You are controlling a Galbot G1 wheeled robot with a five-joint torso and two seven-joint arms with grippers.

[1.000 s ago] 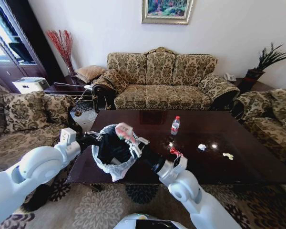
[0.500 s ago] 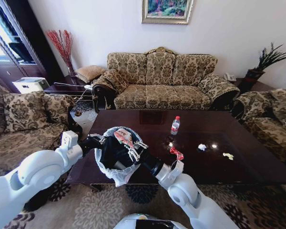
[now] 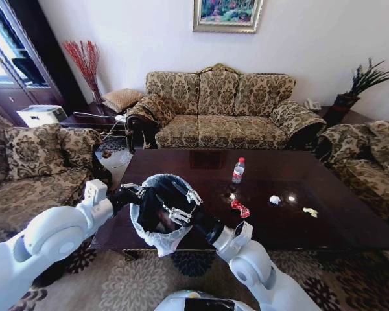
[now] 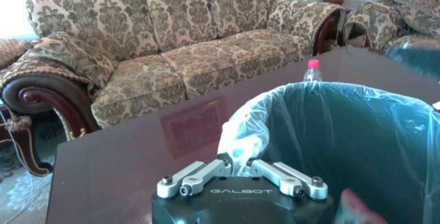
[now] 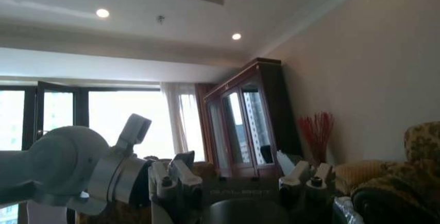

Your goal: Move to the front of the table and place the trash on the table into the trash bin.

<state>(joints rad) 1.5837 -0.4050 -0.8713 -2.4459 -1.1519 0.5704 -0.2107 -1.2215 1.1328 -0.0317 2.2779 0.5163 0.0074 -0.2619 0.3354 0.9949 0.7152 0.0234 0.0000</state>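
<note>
Your right claw [image 3: 181,206] hung over the bin's [image 3: 157,234] mouth, fingers spread and empty. Your left claw [image 4: 242,170] was clenched on the bin's bag-lined rim, holding it at the worktop's [image 3: 324,223] near left corner. Pink trash [image 4: 359,209] lay inside the bin. On the worktop sat the bottle [image 3: 238,170], a red wrapper [image 3: 240,208], a white crumpled paper [image 3: 275,199] and a yellowish scrap [image 3: 310,211]. The bottle looked light but slippery and tippable; I'd take it across the labelled middle. The scraps looked soft, so pinch them from above.
</note>
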